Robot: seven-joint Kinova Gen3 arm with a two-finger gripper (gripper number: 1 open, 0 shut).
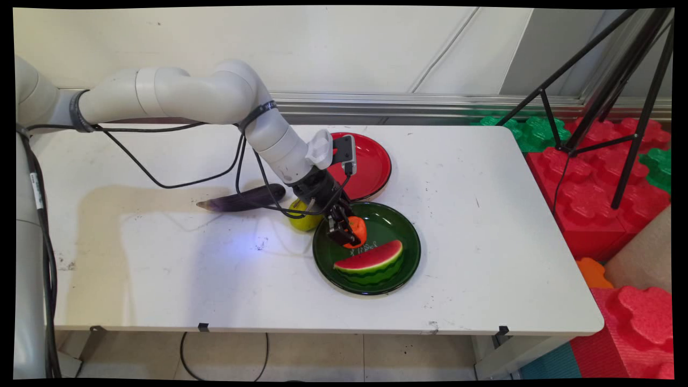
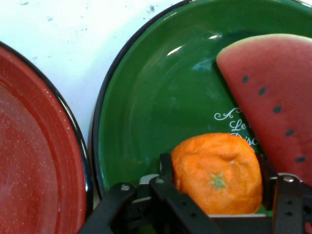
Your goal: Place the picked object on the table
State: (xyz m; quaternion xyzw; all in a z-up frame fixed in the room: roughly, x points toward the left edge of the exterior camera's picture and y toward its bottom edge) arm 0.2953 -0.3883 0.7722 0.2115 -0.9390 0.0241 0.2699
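Because the gripper (image 1: 346,232) had its two fingers clamped on either side of the orange (image 2: 218,173), the fruit sat between the black pads rather than lying loose on the dish; the hand view showed a finger pressed against each flank, stem end facing the camera. The orange hung low over the far-left part of the green plate (image 1: 400,217), and I could not tell whether it touched the plate's floor or hovered just above it. A watermelon slice (image 1: 371,260) lay flat in the same plate, just beside the orange on the side toward the table's near edge, rind outward, leaving the plate's far-right part bare. A red plate (image 1: 373,164) stood just behind the green one, their rims close together. A yellow-green fruit (image 1: 302,219) rested on the table just left of the green plate, partly hidden by the wrist, and an eggplant (image 1: 242,200) lay beyond it on its side.

The arm reached in from the upper left, elbow raised, forearm slanting down and to the right, wrist tipped so the fingers pointed steeply down into the plate, cables drooping beneath.
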